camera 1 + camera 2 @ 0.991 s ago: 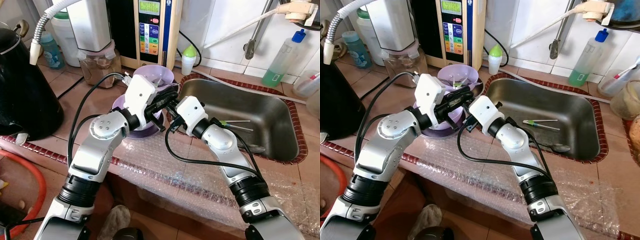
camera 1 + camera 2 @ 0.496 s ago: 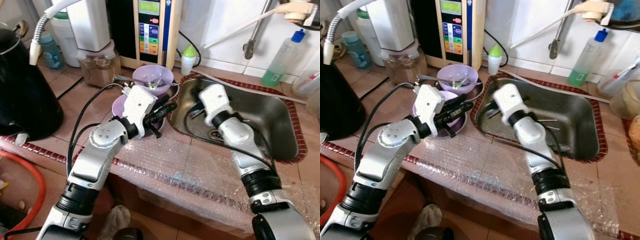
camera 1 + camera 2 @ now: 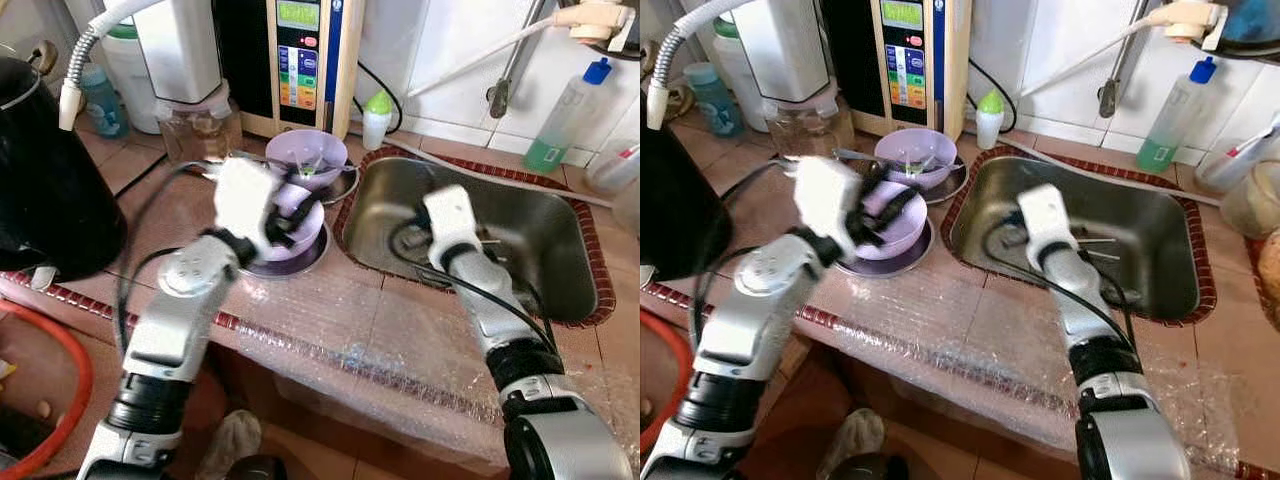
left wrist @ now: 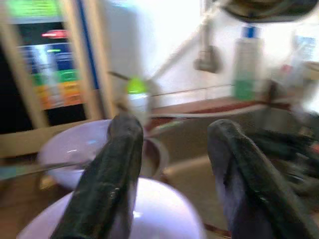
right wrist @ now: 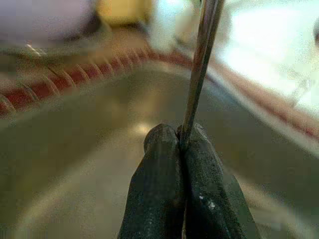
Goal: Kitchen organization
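The right tool [image 5: 180, 144] is pinching a thin metal utensil [image 5: 202, 59] over the sink [image 3: 540, 215]; it should be keeping that grip firm. The left tool [image 4: 172, 149], fingers spread and empty, is hovering above the near purple bowl [image 3: 290, 225] on the desk [image 3: 170, 200].

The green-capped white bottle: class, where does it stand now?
In the left eye view, the green-capped white bottle stands at the wall, between the water ioniser and the sink.

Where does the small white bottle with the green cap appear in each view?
Left eye view: white bottle with the green cap at the back wall, behind the sink.
Right eye view: same spot, by the sink's far left corner.
Left wrist view: blurred past the purple bowl.
Right wrist view: cannot tell.
Shared landmark: the sink.
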Motion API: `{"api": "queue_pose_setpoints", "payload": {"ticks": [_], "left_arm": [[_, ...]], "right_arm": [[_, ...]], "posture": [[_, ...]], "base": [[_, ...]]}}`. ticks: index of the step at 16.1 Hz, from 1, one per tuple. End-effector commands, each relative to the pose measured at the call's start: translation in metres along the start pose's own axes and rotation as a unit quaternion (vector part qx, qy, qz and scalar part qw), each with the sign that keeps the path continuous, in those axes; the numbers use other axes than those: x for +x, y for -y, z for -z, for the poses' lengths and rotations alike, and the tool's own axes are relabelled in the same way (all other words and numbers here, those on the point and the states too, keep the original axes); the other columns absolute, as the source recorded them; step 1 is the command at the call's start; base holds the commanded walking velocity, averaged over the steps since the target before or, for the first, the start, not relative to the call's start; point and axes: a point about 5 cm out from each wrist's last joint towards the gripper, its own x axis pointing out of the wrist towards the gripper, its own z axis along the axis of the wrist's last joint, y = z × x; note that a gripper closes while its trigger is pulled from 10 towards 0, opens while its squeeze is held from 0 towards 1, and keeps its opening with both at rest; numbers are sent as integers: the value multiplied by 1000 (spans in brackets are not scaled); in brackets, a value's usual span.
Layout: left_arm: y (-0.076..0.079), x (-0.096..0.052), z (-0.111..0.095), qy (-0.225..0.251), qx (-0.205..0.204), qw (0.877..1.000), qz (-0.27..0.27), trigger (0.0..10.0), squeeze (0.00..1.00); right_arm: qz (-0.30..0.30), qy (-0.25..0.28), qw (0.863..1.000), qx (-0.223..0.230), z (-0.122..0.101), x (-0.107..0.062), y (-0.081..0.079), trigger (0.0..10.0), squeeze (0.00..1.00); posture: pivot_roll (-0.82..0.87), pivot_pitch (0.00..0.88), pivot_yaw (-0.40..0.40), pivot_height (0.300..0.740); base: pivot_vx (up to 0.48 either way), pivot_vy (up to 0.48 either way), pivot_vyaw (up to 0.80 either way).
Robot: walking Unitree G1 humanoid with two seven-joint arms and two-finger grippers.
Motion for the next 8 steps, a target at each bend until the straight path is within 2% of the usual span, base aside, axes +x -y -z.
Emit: {"api": "queue_pose_setpoints", "payload": {"ticks": [1, 2, 3, 4, 5, 6, 8], "left_arm": [[-17, -7, -2, 10, -8, 998, -67, 10000, 1000], [-23, -11, 1, 5, -10, 996, -92, 10000, 1000], [-25, -13, 5, -6, -6, 995, -102, 10000, 1000], [-28, -16, 9, -17, 4, 994, -110, 10000, 1000], [-30, -17, 11, -23, 6, 993, -119, 10000, 1000], [-41, -23, 18, -48, 13, 985, -165, 10000, 1000], [-49, -27, 23, -64, 25, 978, -197, 10000, 988]], "right_arm": [[31, -31, 998, 38, 11, -1, 10, 0, 0], [40, -52, 997, 50, 19, -3, 12, 0, 0], [46, -68, 994, 70, 25, -4, 12, 3725, 0], [47, -78, 992, 84, 29, -5, 12, 5176, 0], [45, -84, 992, 87, 31, -5, 11, 10000, 141], [49, -103, 989, 92, 37, -6, 9, 10000, 1000], [54, -117, 987, 96, 43, -7, 9, 10000, 1000]], "posture": [[67, 0, 20, 740], [70, 0, 19, 740], [70, 0, 19, 740], [75, 0, 18, 740], [75, 0, 18, 740], [75, 0, 19, 740], [77, 0, 19, 740]], "base": [[0, 0, 0], [0, 0, 0], [0, 0, 0], [0, 0, 0], [0, 0, 0], [0, 0, 0], [0, 0, 0]]}}
